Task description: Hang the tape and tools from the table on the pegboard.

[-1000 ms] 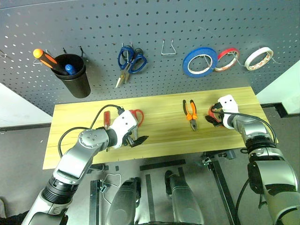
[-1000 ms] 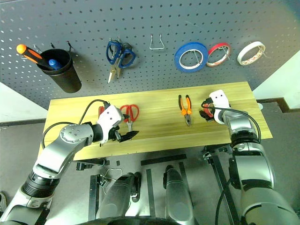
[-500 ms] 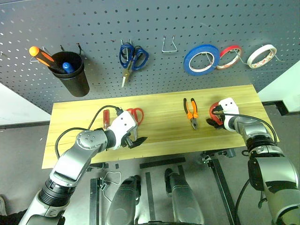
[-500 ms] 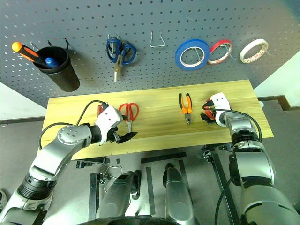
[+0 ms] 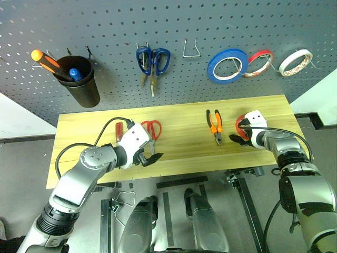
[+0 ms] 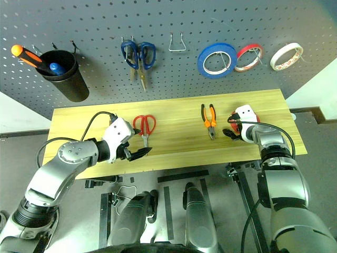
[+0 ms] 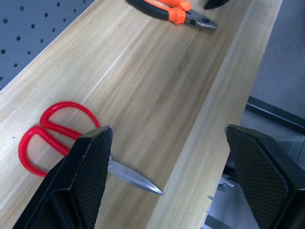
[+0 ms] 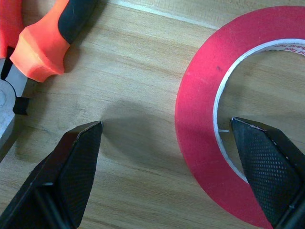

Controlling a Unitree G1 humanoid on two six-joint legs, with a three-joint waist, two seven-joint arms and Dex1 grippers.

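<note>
The table point(image 5: 179, 113) is smooth, pale plank wood, long and rectangular. Flat on its right end lies the red tape point(image 8: 209, 119), a matte ring. The right gripper point(image 8: 171, 157) has its textured black fingers spread, one inside the ring's hole, the other outside its left wall. Just left of it lie the pliers point(image 5: 213, 126) with rubbery orange-and-black handles. The red-handled scissors point(image 6: 143, 126) lie left of centre, steel tip toward the near edge. The left gripper point(image 7: 167, 162) hangs spread over that edge by the blades. Bare wood separates scissors and pliers. The perforated grey pegboard point(image 5: 105, 26) rises behind.
</note>
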